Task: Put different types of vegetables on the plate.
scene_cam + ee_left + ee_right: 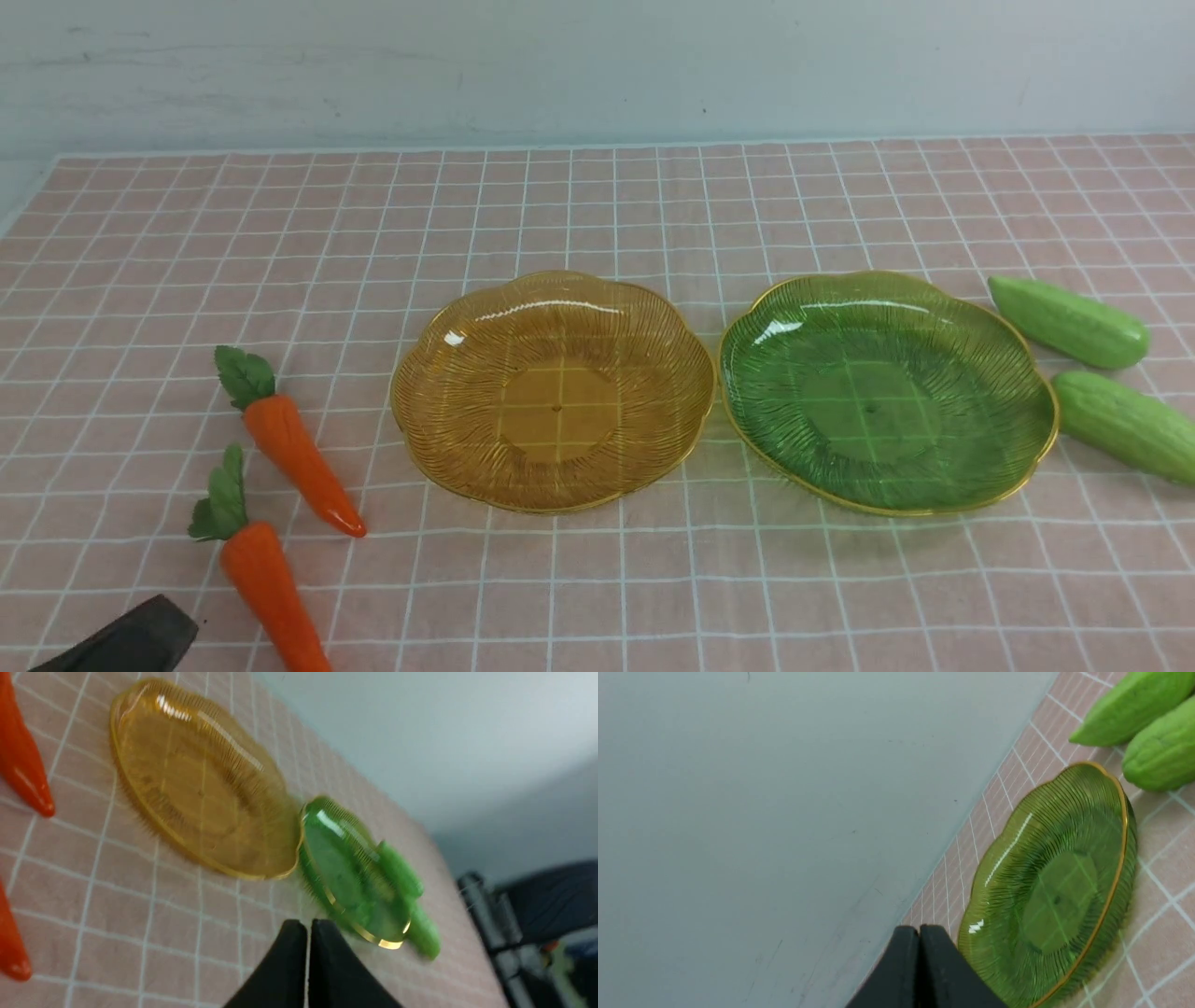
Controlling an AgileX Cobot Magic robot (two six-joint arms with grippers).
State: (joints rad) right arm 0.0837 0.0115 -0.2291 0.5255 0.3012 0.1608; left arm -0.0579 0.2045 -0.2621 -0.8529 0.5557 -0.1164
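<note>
Two orange carrots with green tops lie at the front left, one [299,457] nearer the plates and one [271,588] closer to me. An empty amber plate [555,411] sits mid-table, touching an empty green plate [887,401] on its right. Two light-green cucumbers [1069,322] [1125,425] lie just right of the green plate. My left gripper [308,926] is shut and empty, low at the front left corner [177,623] beside the near carrot. My right gripper [919,931] is shut and empty, out of the front view, looking at the green plate [1055,896] and both cucumbers [1129,704].
A pink cloth with a white grid [597,579] covers the table. A pale wall [597,65] rises right behind its far edge. Dark equipment [537,914] stands beyond the table's right end.
</note>
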